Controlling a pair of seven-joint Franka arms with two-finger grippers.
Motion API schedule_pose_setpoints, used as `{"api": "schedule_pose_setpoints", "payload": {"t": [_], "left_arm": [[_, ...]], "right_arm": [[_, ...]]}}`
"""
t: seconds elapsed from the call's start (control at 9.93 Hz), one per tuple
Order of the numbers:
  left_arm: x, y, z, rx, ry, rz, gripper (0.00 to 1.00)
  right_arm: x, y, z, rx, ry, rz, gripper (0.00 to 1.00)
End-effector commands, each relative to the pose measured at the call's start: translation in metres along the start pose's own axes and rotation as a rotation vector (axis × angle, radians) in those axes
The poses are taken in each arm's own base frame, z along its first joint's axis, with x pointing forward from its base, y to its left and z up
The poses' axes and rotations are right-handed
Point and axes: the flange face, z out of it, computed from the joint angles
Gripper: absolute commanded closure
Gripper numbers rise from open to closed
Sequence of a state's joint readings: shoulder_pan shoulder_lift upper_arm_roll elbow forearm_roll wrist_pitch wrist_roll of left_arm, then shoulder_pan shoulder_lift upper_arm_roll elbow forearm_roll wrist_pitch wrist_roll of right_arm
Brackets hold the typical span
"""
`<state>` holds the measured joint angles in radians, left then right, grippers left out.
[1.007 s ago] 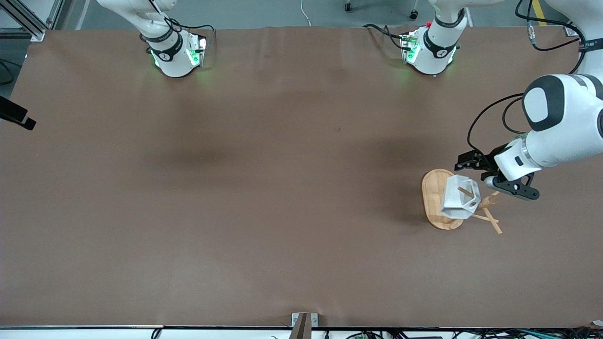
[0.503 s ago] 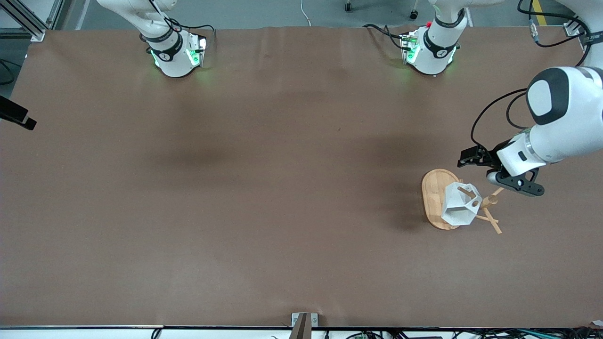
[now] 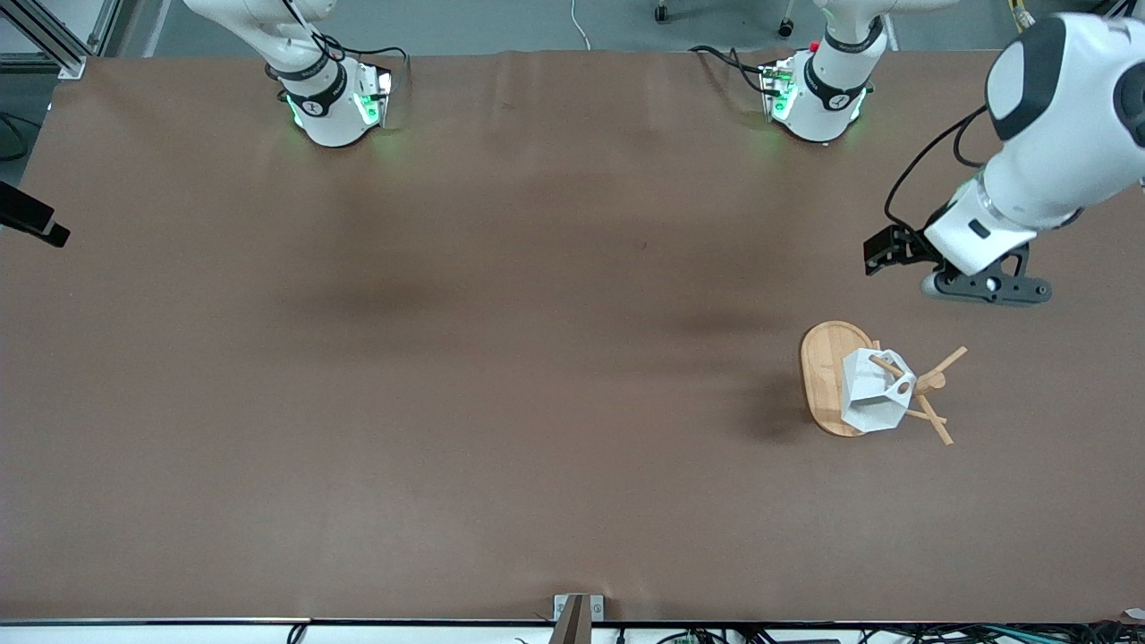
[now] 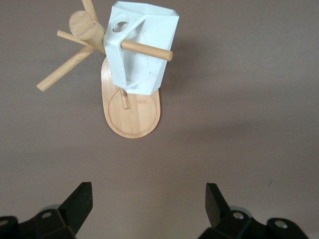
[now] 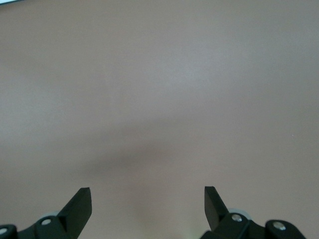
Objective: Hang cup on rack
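Observation:
The white faceted cup [image 3: 872,392] hangs tilted on a peg of the bamboo rack [image 3: 823,371], clear of the oval base. The peg crosses the cup's body, and the handle tab's round hole shows beside the central post. In the left wrist view the cup [image 4: 144,47] and the rack's base [image 4: 130,117] lie ahead of my left gripper [image 4: 148,204], which is open and empty. In the front view the left gripper [image 3: 984,288] is up in the air, off the rack toward the arms' bases. My right gripper [image 5: 147,204] is open and empty over bare table.
Brown table surface [image 3: 501,358] spreads around the rack. The two arm bases [image 3: 331,98] [image 3: 818,94] stand at the table's edge farthest from the front camera. The rack stands toward the left arm's end of the table.
My left gripper has drawn back from the cup and risen away from the rack. The cup stays on the peg and has settled a little. The right arm has not moved.

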<state>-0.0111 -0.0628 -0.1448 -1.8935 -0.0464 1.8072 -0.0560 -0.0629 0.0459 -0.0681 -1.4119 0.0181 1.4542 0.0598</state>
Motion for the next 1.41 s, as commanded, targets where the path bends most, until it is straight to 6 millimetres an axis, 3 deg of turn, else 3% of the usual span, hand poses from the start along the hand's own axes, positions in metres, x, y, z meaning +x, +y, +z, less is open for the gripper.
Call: {"api": "schedule_pose_setpoints", "payload": {"t": [0.0,0.2,0.4,0.7,1.01,1.31], "left_arm": [[0.004,0.005,-0.028,0.023,-0.017,-0.014,0.0],[0.019,0.015,-0.073,0.008,-0.024,0.006,0.0],[0.027,0.021,-0.102,0.004,-0.062,0.019,0.0],[0.009,0.013,-0.128,0.013,-0.037,-0.009,0.0],[-0.017,0.007,-0.133,0.044,-0.004,-0.031,0.0],[-0.015,0.005,-0.13,0.044,-0.009,-0.054,0.0]], "right_arm": [[-0.006,0.001,-0.003,-0.002,0.007,-0.011,0.0],[-0.007,0.001,-0.002,-0.003,0.002,-0.012,0.0],[-0.006,0.003,-0.003,-0.001,0.007,-0.01,0.0],[-0.006,0.003,-0.002,-0.001,0.007,-0.008,0.0],[-0.006,0.004,-0.002,0.001,0.005,-0.008,0.0],[-0.006,0.004,-0.002,0.001,0.005,-0.008,0.0]]}}
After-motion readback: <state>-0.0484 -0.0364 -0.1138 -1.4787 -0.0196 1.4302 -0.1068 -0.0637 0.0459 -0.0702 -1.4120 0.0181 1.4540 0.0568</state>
